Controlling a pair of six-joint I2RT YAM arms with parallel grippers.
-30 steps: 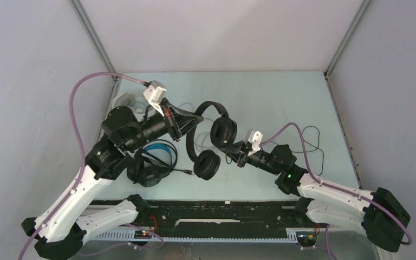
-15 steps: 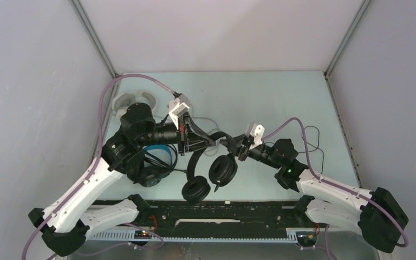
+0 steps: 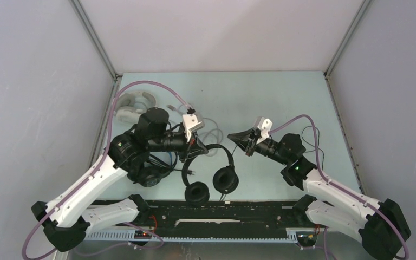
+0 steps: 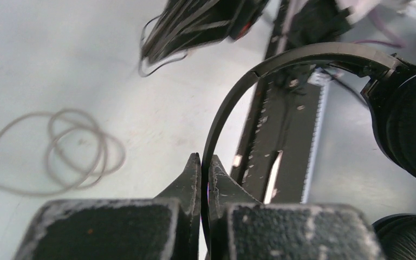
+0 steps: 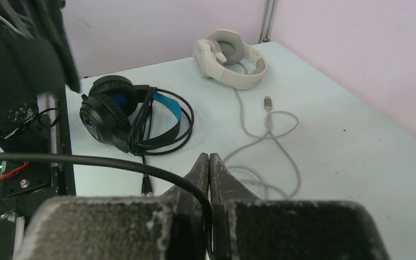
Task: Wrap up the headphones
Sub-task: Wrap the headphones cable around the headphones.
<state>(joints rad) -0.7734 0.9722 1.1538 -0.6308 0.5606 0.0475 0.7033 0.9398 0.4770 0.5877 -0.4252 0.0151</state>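
Closure on both sides. Pinching, with the left gripper point(image 4: 201, 160), the thin band of the small black headphones point(image 4: 314, 53) right between the fingertips; holding that pair with the band arching up and away ahead and one padded earcup point(image 4: 411, 124) hanging off to the gripper's right, a second peeking in lower down. Hovering over the worktop point(image 4: 59, 65), with a loose coil of grey cable point(image 4: 122, 154) lying farther out to the gripper's left.

Clenching, with the right gripper point(image 5: 209, 160), on a black cable point(image 5: 103, 161) entering between the fingers and curving off to that gripper's left. Facing, just beyond those fingertips, more grey loops ending in a small plug point(image 5: 267, 101); farther ahead and to the left, the black headphones with a blue headband point(image 5: 124, 116) lying flat, black cord draped across them; farthest out, the white headphones point(image 5: 230, 59) resting near the far wall point(image 5: 168, 27), grey cable trailing from them.
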